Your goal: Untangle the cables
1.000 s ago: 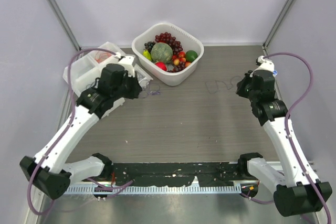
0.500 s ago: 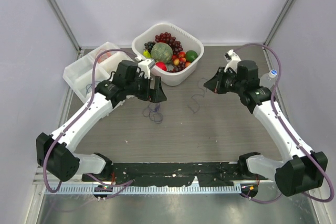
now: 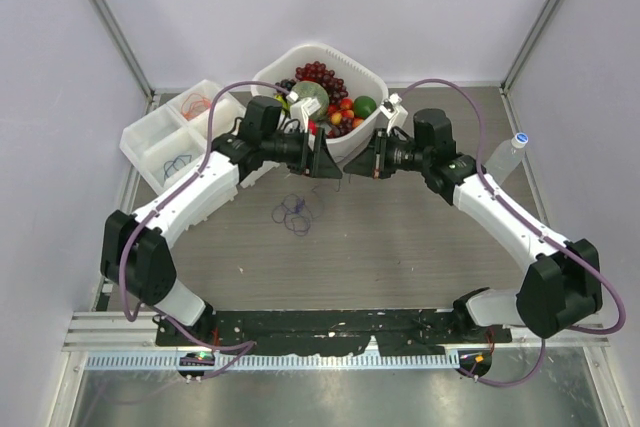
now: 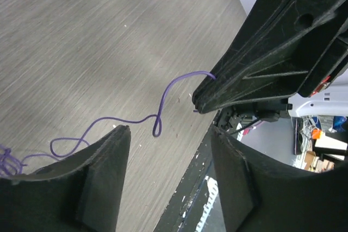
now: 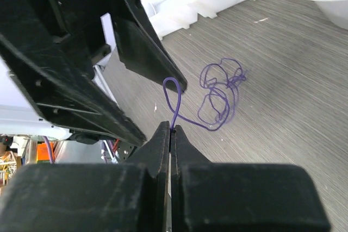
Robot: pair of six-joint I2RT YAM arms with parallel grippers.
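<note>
While the right end effector (image 5: 170, 130), before the basket (image 3: 320, 47), is clamped on the purple cable (image 5: 217, 97), the left end effector (image 4: 168, 139) stands with jaws apart.

From above, the strand rising from the purple cable (image 3: 296, 213) to my right claw (image 3: 354, 170) is too thin to make out. In my right wrist view its end vanishes between my pressed-together fingers (image 5: 162, 140). My left wrist view cuts the cable off at the left edge. The thin wires (image 3: 178, 163) in the tray (image 3: 131, 137) are too small to tell apart.
</note>
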